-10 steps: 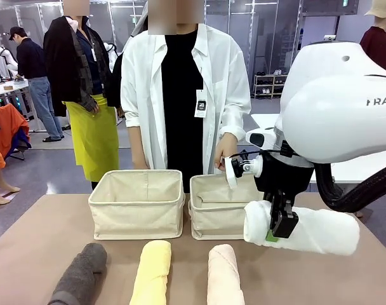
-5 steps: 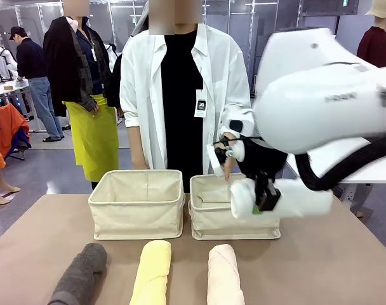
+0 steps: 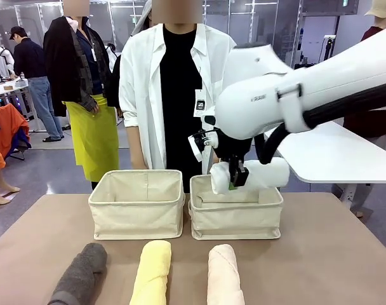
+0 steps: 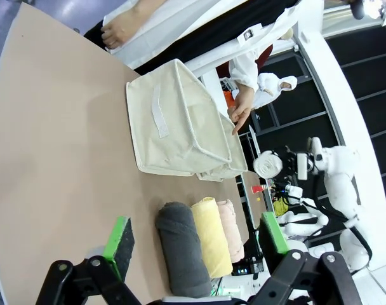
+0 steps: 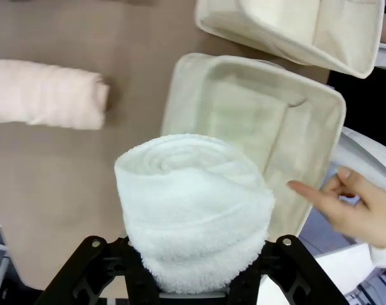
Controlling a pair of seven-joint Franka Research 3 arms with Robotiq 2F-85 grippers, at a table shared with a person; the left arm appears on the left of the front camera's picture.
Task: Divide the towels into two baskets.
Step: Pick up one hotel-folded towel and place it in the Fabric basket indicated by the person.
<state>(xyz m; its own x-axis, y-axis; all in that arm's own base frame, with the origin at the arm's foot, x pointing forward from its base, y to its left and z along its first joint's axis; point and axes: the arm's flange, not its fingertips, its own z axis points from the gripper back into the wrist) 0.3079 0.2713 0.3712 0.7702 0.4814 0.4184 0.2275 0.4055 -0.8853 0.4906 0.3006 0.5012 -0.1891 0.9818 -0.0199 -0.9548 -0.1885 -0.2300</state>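
Observation:
My right gripper (image 3: 237, 178) is shut on the white towel (image 3: 250, 176), which hangs level just above the right basket (image 3: 236, 222). In the right wrist view the white towel (image 5: 196, 203) is a thick roll between the jaws of the right gripper (image 5: 192, 257), over the basket's open inside (image 5: 244, 121). The left basket (image 3: 136, 216) stands beside it. Dark grey (image 3: 79, 273), pale yellow (image 3: 152, 273) and pale pink (image 3: 225, 276) towels lie side by side at the front. My left gripper (image 4: 197, 235) hovers open above the table near the dark grey towel (image 4: 180, 248).
A person in a white shirt stands behind the baskets, one hand (image 5: 352, 210) close to the right basket's far rim. The brown table (image 3: 320, 254) has bare room at the right and along its left edge. More people stand farther back.
My right arm has carried the white towel from over the table's right side back and leftward, to above the right basket. The three towels at the front have stayed put.

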